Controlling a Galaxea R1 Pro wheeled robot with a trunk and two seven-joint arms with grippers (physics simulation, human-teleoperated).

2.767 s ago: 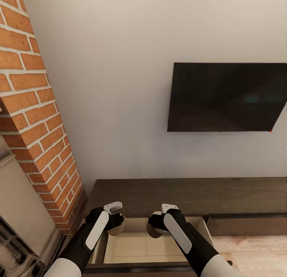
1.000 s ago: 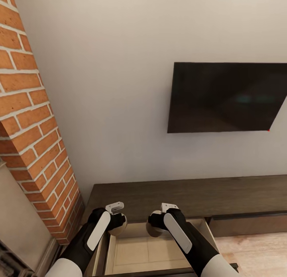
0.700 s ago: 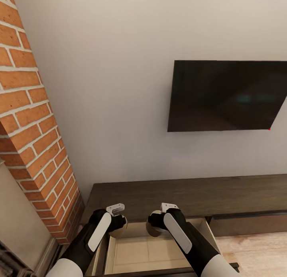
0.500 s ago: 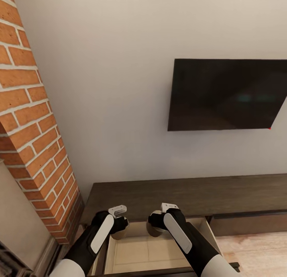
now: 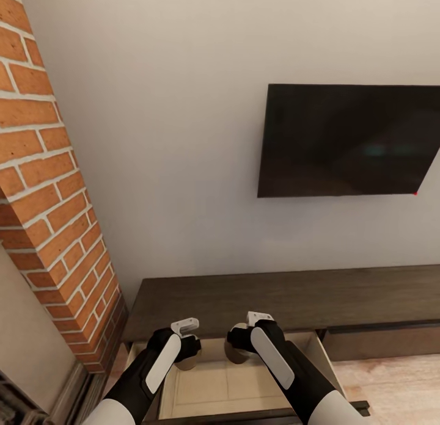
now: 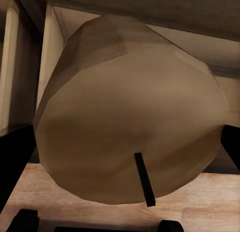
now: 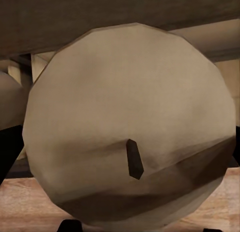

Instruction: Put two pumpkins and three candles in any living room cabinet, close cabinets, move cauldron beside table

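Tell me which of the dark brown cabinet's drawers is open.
The drawer at the long dark brown wooden cabinet's brick-column end, showing its pale beige inside beneath both candle-holding end effectors. The drawer front beside it sits shut.

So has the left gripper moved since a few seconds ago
Yes. The left gripper, shut on a candle, has shifted rightward over the open drawer, closer to the right gripper.

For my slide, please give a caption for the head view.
Both grippers, left and right, each hold a candle over the cabinet's open drawer.
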